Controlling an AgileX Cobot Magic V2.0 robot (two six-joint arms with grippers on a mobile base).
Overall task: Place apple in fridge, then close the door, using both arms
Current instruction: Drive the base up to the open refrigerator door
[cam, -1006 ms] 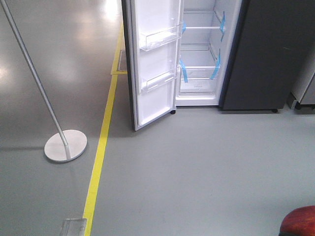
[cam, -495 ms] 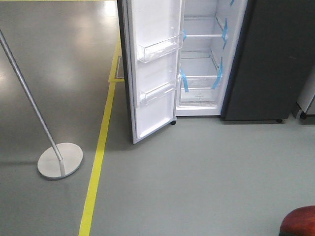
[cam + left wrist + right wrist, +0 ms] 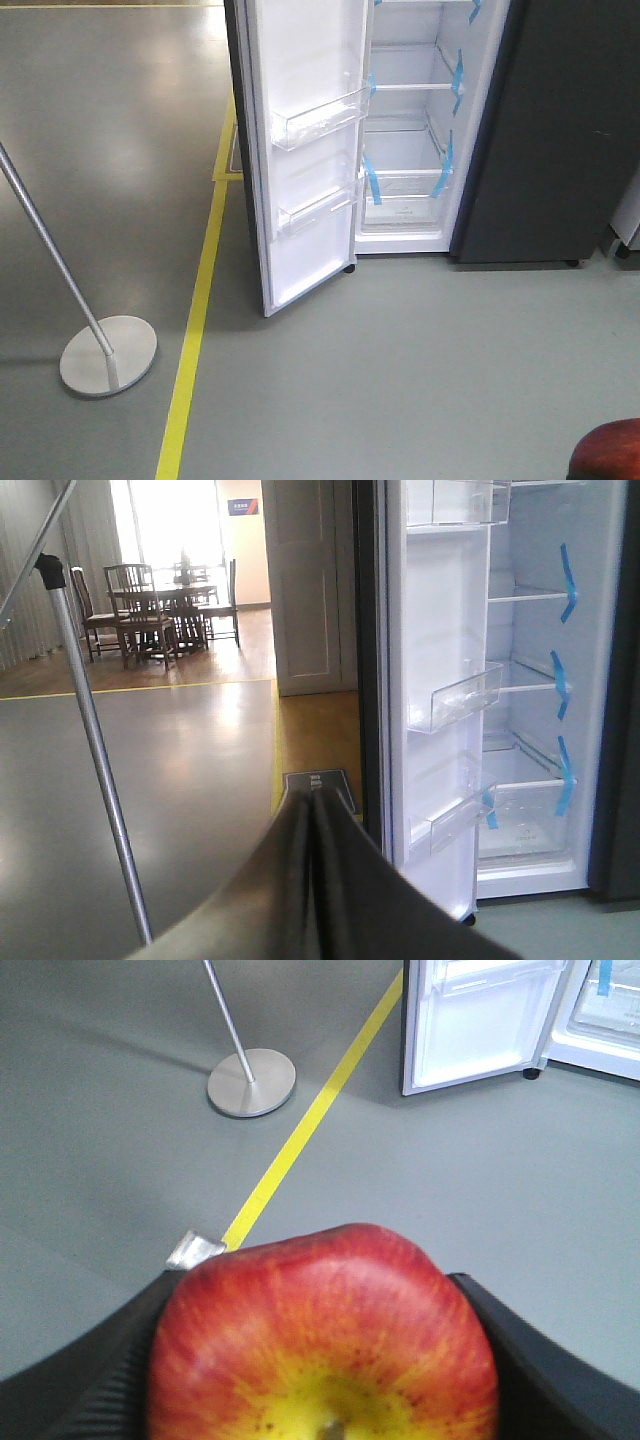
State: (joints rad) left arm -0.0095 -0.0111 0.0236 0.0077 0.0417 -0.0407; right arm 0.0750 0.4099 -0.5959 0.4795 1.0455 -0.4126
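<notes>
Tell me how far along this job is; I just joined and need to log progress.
Done: the apple is clamped in the right gripper, and the door stands wide open. In hand: the carry; the fridge lies across open floor, and the apple is not yet inside. Left: set the apple on a shelf, release, then shut the door. The left gripper is shut and empty.

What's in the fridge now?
Tall dark grey fridge: white interior, clear shelves taped with blue strips, no food visible. Open white-lined door hides the left edge; top out of frame.
</notes>
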